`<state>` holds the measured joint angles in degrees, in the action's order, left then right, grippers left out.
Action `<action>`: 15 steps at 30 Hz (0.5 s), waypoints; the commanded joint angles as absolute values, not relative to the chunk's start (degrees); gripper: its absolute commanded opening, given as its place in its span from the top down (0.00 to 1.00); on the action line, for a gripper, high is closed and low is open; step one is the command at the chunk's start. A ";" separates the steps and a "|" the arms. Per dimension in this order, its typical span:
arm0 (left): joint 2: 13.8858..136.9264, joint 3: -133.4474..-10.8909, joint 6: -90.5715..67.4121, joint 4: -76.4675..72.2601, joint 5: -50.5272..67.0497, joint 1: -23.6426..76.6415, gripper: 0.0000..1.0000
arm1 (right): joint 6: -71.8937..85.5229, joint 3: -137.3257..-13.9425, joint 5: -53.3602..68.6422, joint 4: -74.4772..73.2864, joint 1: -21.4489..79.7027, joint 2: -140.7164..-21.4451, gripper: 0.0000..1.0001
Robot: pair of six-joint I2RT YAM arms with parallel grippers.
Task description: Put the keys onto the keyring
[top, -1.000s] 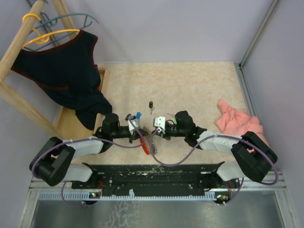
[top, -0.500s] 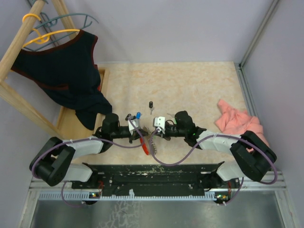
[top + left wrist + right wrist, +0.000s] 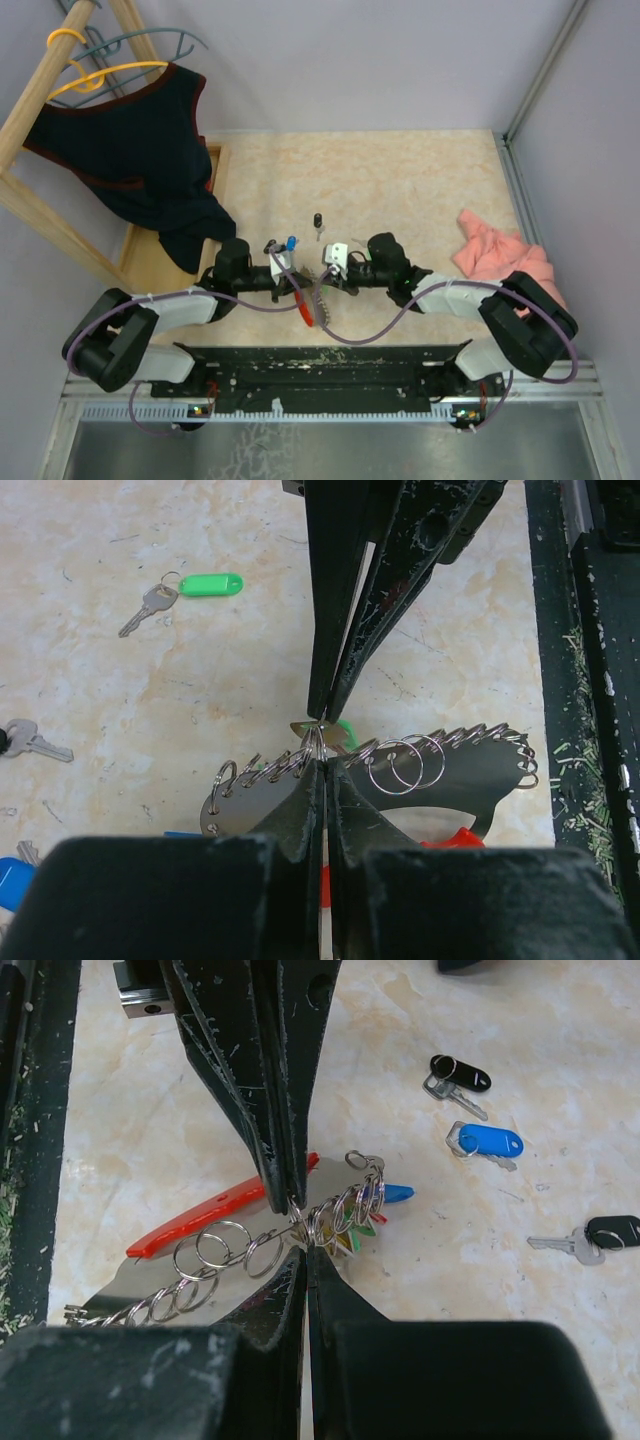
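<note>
The keyring (image 3: pixel 440 780), a grey toothed strip lined with wire rings and backed by a red band (image 3: pixel 215 1210), hangs just above the table between both grippers. My left gripper (image 3: pixel 322 760) is shut on the grey strip at the row of rings. My right gripper (image 3: pixel 305 1250) comes from the opposite side, shut, tip to tip with the left at the same cluster of rings. Several keys with blue, green and yellow heads (image 3: pixel 368 1218) hang from those rings. Loose keys lie on the table: green (image 3: pixel 200 584), blue (image 3: pixel 485 1142), black (image 3: pixel 458 1073) and black (image 3: pixel 602 1232).
A pink cloth (image 3: pixel 500 258) lies at the right. A dark garment (image 3: pixel 140 150) hangs from a wooden rack (image 3: pixel 45 95) at the left. The black base rail (image 3: pixel 320 365) runs along the near edge, close behind the grippers.
</note>
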<state>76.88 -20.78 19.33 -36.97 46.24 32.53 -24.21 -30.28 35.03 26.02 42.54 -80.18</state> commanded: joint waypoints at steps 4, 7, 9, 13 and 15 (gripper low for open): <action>76.55 -22.22 19.64 -38.28 49.34 33.05 0.98 | -21.86 -31.46 40.90 34.09 41.22 -80.16 1.00; 76.89 -22.56 19.81 -37.79 49.68 33.00 0.98 | -21.60 -30.99 43.05 35.47 40.72 -80.03 1.00; 77.12 -22.77 19.98 -37.40 49.87 33.05 0.98 | -22.06 -31.03 44.09 35.39 40.39 -80.08 1.00; 76.93 -22.82 20.04 -37.18 50.00 33.05 0.98 | -22.95 -31.70 46.52 33.95 39.82 -80.63 1.00; 76.93 -22.77 19.91 -37.33 49.96 33.05 0.98 | -23.38 -31.96 47.24 33.04 39.73 -80.96 1.00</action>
<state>76.90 -20.99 19.35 -36.75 47.79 32.75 -22.50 -30.28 42.52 30.79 40.53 -80.36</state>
